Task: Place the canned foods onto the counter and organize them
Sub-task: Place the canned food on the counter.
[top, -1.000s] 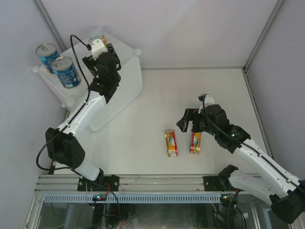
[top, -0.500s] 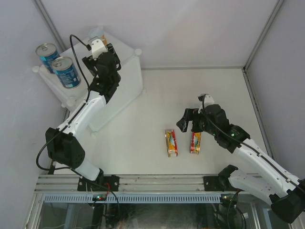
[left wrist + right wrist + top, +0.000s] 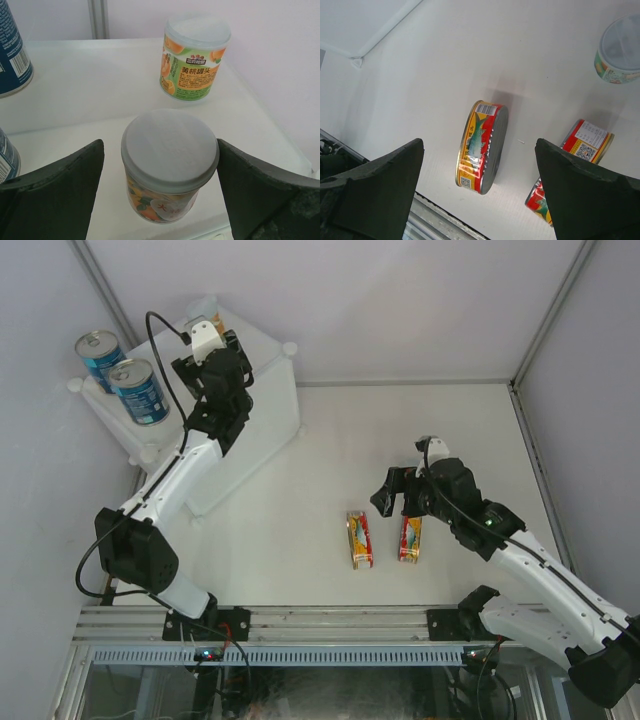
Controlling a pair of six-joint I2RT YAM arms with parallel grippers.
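Nearest on the desk (image 3: 300, 540) lie two oval red-and-yellow tins, side by side and slightly apart, each lengthwise near to far: the left tin (image 3: 359, 538) and the right tin (image 3: 410, 537). Neither is on the counter.

The right hand (image 3: 394, 503) hangs above the far end of the right tin. Its fingers are spread wide with nothing between them, and it touches neither tin. In the right wrist view a small can (image 3: 619, 50) with a pale lid stands upright on the desk, well apart from both tins.

Farther off and to the left stands the counter (image 3: 270, 400), a big white box with round knobs at its corners. On its left part two blue cans stand upright, close together, the near blue can (image 3: 140, 390) and the far blue can (image 3: 98, 352).

The left hand (image 3: 160, 145) is over the far part of the counter. It is spread open, with a peach can (image 3: 170, 165) upright on the counter between its fingers. A gap shows on the can's left. On the right the finger is just beside the lid, and I cannot tell whether it touches.

Beyond it, near the far right edge of the counter, a second peach can (image 3: 195, 57) stands upright.
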